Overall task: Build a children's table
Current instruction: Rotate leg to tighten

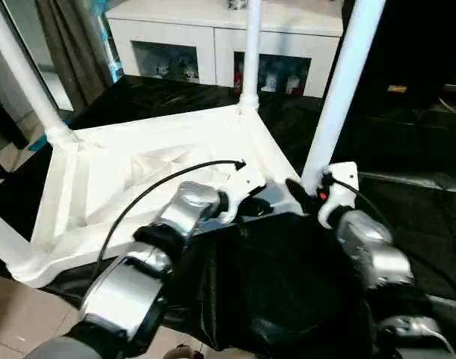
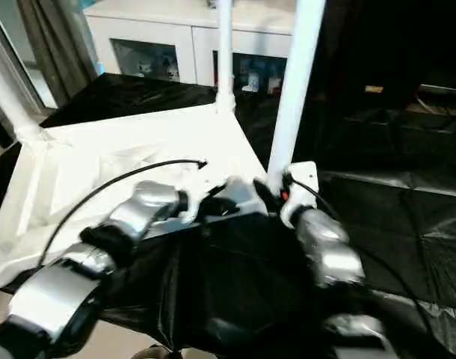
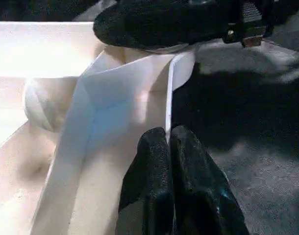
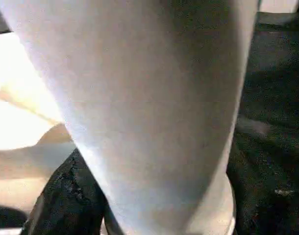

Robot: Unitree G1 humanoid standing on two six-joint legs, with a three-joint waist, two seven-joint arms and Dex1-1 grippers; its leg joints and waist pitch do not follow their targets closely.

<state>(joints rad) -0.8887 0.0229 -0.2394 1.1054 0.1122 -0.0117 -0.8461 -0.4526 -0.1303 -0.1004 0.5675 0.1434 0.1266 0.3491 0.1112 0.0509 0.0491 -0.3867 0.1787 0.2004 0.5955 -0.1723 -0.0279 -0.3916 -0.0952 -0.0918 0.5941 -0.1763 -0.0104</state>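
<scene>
The white table top (image 1: 101,187) lies upside down on a black sheet, its ribbed underside facing up. Legs stand in the far-left socket (image 1: 22,71) and the far-right socket (image 1: 250,52), and part of another leg (image 1: 0,243) shows at the near-left corner. My left gripper (image 3: 169,142) is shut on the thin rim of the top beside the near-right corner; it also appears in the head view (image 1: 247,203). My right gripper (image 1: 309,193) is shut on the base of the near-right leg (image 1: 344,90), which stands upright in its socket. One black finger (image 4: 66,196) presses against that leg.
A white cabinet (image 1: 220,34) with glass-fronted shelves stands behind the work. A curtain (image 1: 63,45) hangs at the back left. The black sheet (image 1: 288,284) drapes over the near edge, with tiled floor (image 1: 11,318) below at the left.
</scene>
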